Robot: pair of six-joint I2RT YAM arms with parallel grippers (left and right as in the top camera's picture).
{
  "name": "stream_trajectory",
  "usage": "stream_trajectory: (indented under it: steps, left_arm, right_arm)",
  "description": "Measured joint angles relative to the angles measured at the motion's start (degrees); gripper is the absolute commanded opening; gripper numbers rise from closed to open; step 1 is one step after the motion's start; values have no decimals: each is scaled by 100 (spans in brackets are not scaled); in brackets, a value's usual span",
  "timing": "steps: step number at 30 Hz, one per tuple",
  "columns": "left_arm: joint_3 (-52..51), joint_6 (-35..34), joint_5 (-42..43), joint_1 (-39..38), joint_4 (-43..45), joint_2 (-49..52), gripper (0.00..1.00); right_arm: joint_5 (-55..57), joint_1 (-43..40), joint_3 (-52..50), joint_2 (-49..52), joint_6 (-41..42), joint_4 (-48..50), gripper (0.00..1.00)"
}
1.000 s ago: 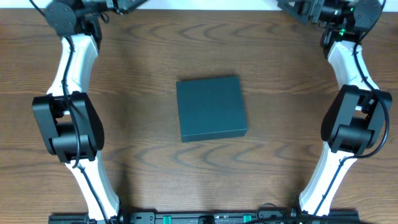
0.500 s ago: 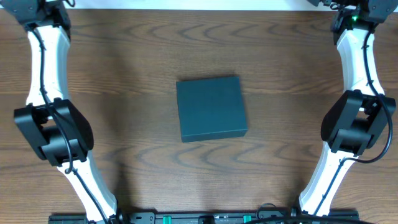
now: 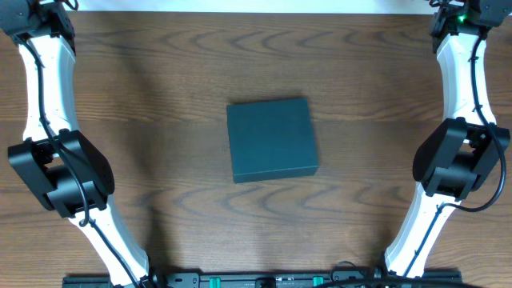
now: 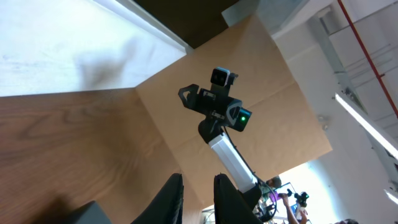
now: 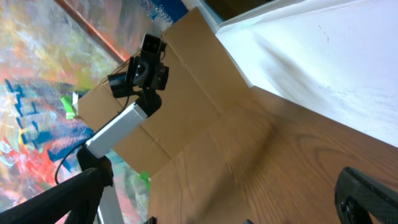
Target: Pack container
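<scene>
The dark teal box [image 3: 272,140] lies flat in the middle of the wooden tabletop [image 3: 160,96], lid down, with nothing touching it. It sits between the left arm [image 3: 46,88] and the right arm [image 3: 460,80]. Both arms reach to the far corners, so neither end effector shows from overhead. The box is well apart from both: to the right of the left one, to the left of the right one, and back toward the arm bases.

In the left wrist view, the left end effector [image 4: 198,186] has its 2 fingers [image 4: 171,199] drawn almost together, with a narrow slit between them, and holds nothing. Ahead of it stands a cardboard panel [image 4: 280,106], with the right arm's wrist and its green light [image 4: 239,116] in front.

In the right wrist view, the right end effector [image 5: 221,177] is spread wide and empty, with 1 finger near each lower corner. Ahead and to its left hangs a colourful painting [image 5: 37,62].
</scene>
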Motion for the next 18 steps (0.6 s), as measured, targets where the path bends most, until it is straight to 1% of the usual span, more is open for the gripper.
stream_trajectory:
  steps: [1, 2, 3, 6, 9, 18]
  left_arm:
    - [0, 7, 9, 0, -13, 0, 51]
    - [2, -13, 13, 0, -2, 0, 58]
    - [2, 0, 13, 0, -4, 0, 63]
    - [2, -28, 26, 0, -20, 0, 79]
    - [9, -70, 11, 0, -2, 0, 99]
    - [11, -72, 11, 0, -17, 0, 99]
  right_arm:
    - [0, 2, 2, 0, 35, 2, 99]
    - [0, 7, 4, 0, 76, 2, 99]
    - [0, 7, 7, 0, 131, 2, 99]
    - [0, 15, 11, 0, 245, 0, 99]
    - [0, 22, 11, 0, 315, 4, 99]
    - [0, 85, 11, 0, 380, 4, 99]
